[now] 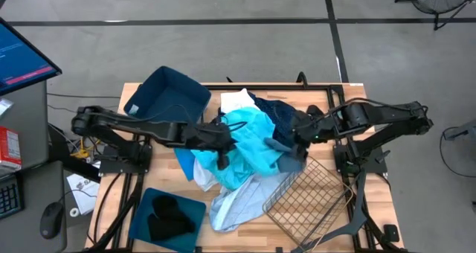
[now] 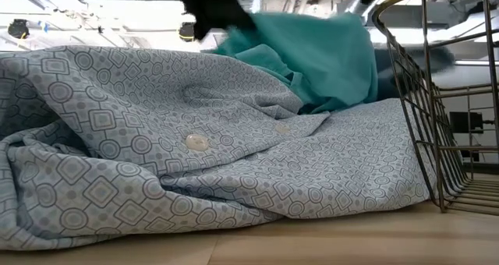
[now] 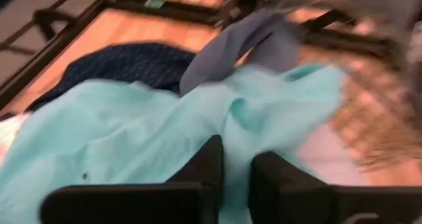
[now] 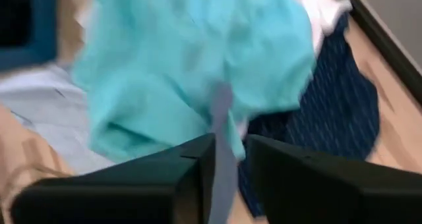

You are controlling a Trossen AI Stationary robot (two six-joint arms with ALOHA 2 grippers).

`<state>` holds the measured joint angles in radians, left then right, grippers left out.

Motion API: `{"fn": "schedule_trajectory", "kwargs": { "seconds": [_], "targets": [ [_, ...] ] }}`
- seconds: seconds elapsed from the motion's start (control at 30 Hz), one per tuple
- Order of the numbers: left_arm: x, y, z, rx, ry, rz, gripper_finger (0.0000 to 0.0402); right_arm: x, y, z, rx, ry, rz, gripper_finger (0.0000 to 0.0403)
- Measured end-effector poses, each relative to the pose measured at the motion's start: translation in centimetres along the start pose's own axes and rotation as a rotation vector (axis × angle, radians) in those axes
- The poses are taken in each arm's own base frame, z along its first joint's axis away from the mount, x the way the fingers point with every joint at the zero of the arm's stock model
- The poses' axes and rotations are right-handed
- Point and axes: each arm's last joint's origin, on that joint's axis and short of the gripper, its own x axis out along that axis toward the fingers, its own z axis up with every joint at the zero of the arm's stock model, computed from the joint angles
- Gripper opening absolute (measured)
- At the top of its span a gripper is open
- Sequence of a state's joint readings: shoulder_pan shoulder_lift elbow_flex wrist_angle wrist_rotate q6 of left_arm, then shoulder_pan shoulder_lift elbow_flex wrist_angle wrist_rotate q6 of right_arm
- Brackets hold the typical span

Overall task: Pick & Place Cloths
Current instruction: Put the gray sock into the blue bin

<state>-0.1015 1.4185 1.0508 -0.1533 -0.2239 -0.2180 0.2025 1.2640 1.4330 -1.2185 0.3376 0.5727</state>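
A heap of cloths lies mid-table: a cyan cloth [image 1: 249,138] on top, a navy dotted one [image 1: 279,115] and a white one [image 1: 236,100] on the far side, and a pale blue-white patterned one [image 1: 230,205] spilling toward the near edge. My left gripper [image 1: 222,155] is over the cyan cloth's left part, shut on it. My right gripper [image 1: 296,150] is at the heap's right side, partly open around a grey cloth [image 1: 290,162]. In the low view the cyan cloth [image 2: 312,54] rises behind the patterned cloth [image 2: 195,156]. My left gripper [image 3: 236,178] pinches a raised fold of the cyan cloth [image 3: 231,128] between its two fingers, coming from above and from the table's left. The rest of the cloth spreads slack over the heap. My right gripper [image 4: 227,165] has a narrow strip of the grey cloth [image 4: 223,118] between its two fingers. The left wrist view shows the grey cloth [image 3: 244,43] below it, its lower end on the cyan cloth.
A wire mesh basket [image 1: 305,197] lies tipped at the near right, right of the patterned cloth; its rim [image 2: 437,125] stands beside that cloth. One dark blue bin [image 1: 171,97] sits at the far left, another [image 1: 141,219] at the near left holding a dark item.
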Motion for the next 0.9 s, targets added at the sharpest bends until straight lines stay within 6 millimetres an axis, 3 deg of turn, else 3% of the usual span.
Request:
{"fn": "schedule_trajectory", "kwargs": {
  "seconds": [0.2,0.37,0.57,0.9],
  "targets": [
    [-5.9,-0.2,1.7,0.024,-0.087,-0.067,0.0130,-0.1,-0.7,-1.1,0.059,0.103,-0.073,0.0190],
    [-8.8,0.0,2.3,-0.005,-0.148,-0.095,0.0216,0.9,-0.7,-0.7,0.071,0.129,-0.105,0.0265],
    [-9.9,0.2,2.5,-0.088,-0.167,-0.081,0.0276,3.5,0.2,-0.1,0.006,0.237,-0.100,0.0281],
    [-10.1,-0.3,2.2,-0.106,-0.149,-0.107,0.0281,8.0,2.5,-0.1,-0.123,0.414,-0.060,0.0282]
  ]
}}
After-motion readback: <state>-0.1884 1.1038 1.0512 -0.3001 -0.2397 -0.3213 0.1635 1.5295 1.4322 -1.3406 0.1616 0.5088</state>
